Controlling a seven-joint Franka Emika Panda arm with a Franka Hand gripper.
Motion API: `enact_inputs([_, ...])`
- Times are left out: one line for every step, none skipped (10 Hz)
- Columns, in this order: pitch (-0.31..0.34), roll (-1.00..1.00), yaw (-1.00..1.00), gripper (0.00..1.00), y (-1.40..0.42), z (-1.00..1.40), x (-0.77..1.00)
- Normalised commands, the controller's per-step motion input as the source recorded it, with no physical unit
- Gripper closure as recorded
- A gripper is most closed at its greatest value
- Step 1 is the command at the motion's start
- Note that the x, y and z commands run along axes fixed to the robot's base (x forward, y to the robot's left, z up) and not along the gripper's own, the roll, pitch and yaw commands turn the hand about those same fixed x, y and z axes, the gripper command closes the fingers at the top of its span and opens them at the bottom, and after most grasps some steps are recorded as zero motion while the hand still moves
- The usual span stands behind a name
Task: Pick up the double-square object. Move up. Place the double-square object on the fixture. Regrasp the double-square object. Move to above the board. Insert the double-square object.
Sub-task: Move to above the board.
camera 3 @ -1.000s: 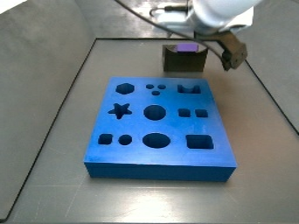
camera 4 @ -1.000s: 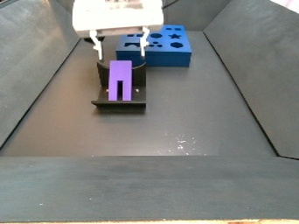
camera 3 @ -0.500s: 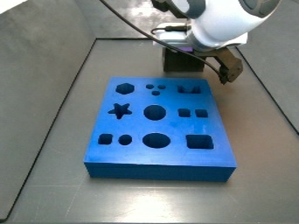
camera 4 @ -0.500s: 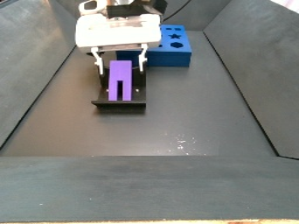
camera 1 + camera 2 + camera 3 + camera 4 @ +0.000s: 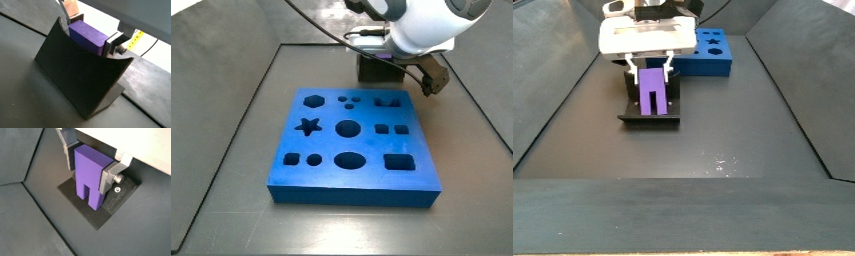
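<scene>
The lilac double-square object [image 5: 89,180] lies on the dark fixture [image 5: 101,214], its two prongs pointing away from my gripper. My gripper [image 5: 89,169] is low over the fixture, its silver fingers [image 5: 109,177] pressed against both long sides of the block. In a wrist view the block [image 5: 88,35] sits in the notch of the fixture [image 5: 73,75] between the fingers. In a side view my gripper [image 5: 652,72] stands over the block [image 5: 652,92] on the fixture [image 5: 651,118]. In a side view my gripper [image 5: 401,60] hides the block. The blue board [image 5: 352,140] lies apart from the fixture.
The board [image 5: 711,55] sits just behind the fixture in a side view. Sloping dark walls [image 5: 553,90] enclose the floor on both sides. A cable runs from the arm [image 5: 372,32].
My gripper has come down over the fixture and its fingers have closed in onto the sides of the double-square object. The block has shifted slightly; the fixture has not moved.
</scene>
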Motion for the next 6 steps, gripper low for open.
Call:
enact_inputs([-0.159,-0.26,-0.25,1.0,0.33,1.0,-0.08])
enact_inputs([-0.157,-0.26,-0.24,1.0,0.32,1.0,-0.08])
enact_inputs([-0.124,-0.22,-0.22,1.0,0.31,1.0,-0.09])
enact_inputs([-0.056,-0.17,-0.21,1.0,0.3,1.0,-0.09])
enact_inputs([-0.003,-0.14,-0.2,1.0,0.29,1.0,-0.09])
enact_inputs([0.024,-0.13,-0.18,1.0,0.29,1.0,-0.09])
